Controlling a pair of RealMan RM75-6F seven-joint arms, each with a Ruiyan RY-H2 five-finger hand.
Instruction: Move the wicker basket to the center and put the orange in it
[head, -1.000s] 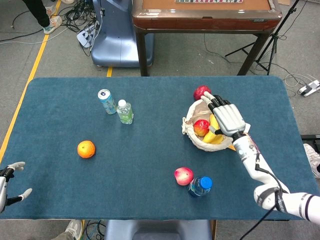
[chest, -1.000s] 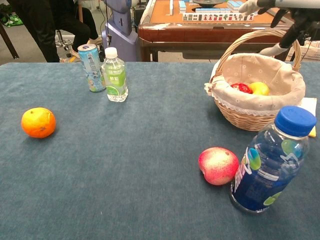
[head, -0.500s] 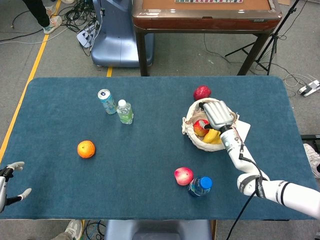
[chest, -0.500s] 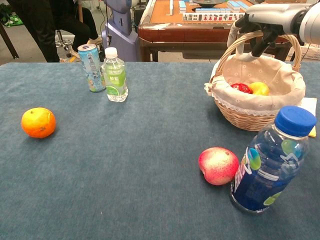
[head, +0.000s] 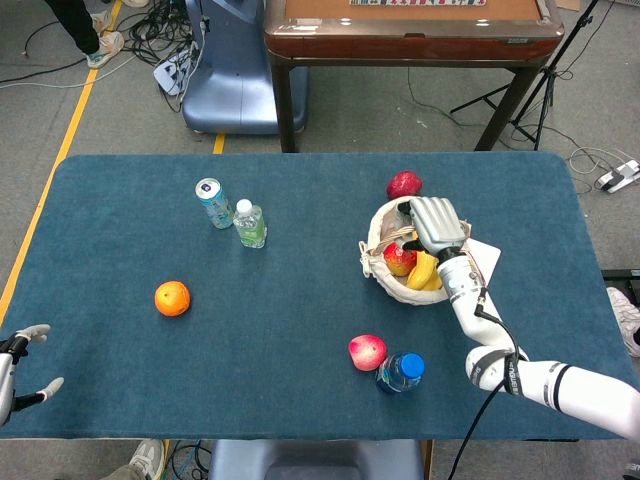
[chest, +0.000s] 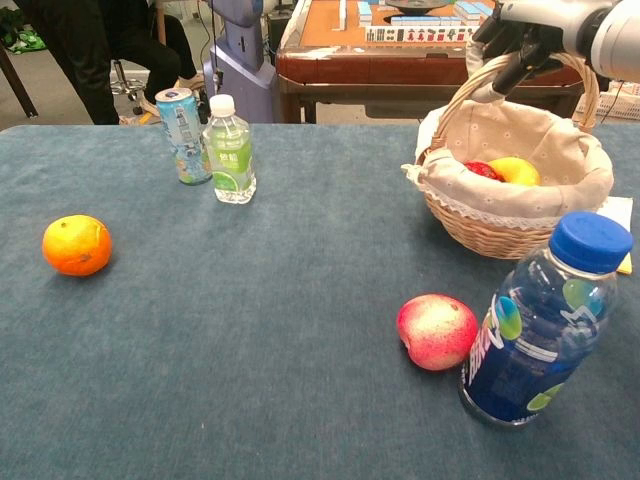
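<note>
Wicker basket (head: 405, 262) sits right of centre on blue surface (head: 280, 330), handle arching up. Our right robot hand (head: 437, 224) wraps that handle at top, fingers (chest: 512, 62) curled around it, grip looks closed. Orange (head: 172, 298) lies well apart, far left, nearer our left robot hand (head: 22, 368), which hangs at surface edge, fingers spread, holding nothing. We judge next move: carry basket leftward, toward centre gap between bottles and orange.

robot lab or test room: cables (head: 165, 40) on grey carpet at 11 o'clock, mahjong table (head: 410, 30) at 12, tripod legs (head: 560, 70) at 1.
</note>
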